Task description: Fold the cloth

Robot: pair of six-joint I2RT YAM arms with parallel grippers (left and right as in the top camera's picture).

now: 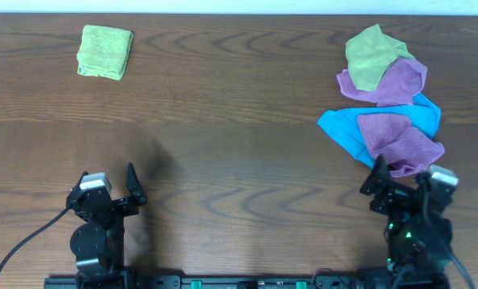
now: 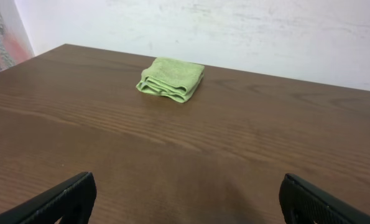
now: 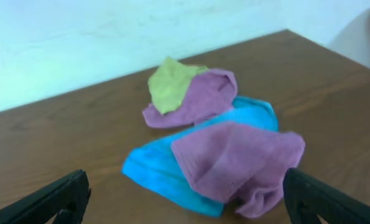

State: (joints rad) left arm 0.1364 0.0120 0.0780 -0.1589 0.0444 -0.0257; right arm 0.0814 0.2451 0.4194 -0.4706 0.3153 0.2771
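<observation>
Okay, so you're sitting at the near edge of the surface [image 1: 239, 152] with both arms raised. The left end effector [image 1: 108, 178] is hanging with its fingers [image 2: 60, 200] spread wide and gripping nothing, and the right end effector [image 1: 401, 178] is doing the same, apart and empty. One folded green cloth [image 1: 104, 51] is lying at the far left, well apart from everything, so I'm guessing that one's done. The work you're looking at is over on the right. A near purple cloth [image 1: 401, 143] is lying crumpled just beyond the right arm, draping over a blue cloth [image 1: 341, 127], with a second purple cloth [image 1: 395, 82] and a yellow-green cloth [image 1: 369, 54] overlapping behind. That overlap is what's worrying me. If you're pinching the near purple one deep, you're probably catching the blue layer underneath and dragging both out. It's also bunched, so grabbing a fold instead of a real corner is going to leave you with a twisted lump that isn't spreading flat. And those four are sitting way off to one side, so the left arm is facing a long reach.
</observation>
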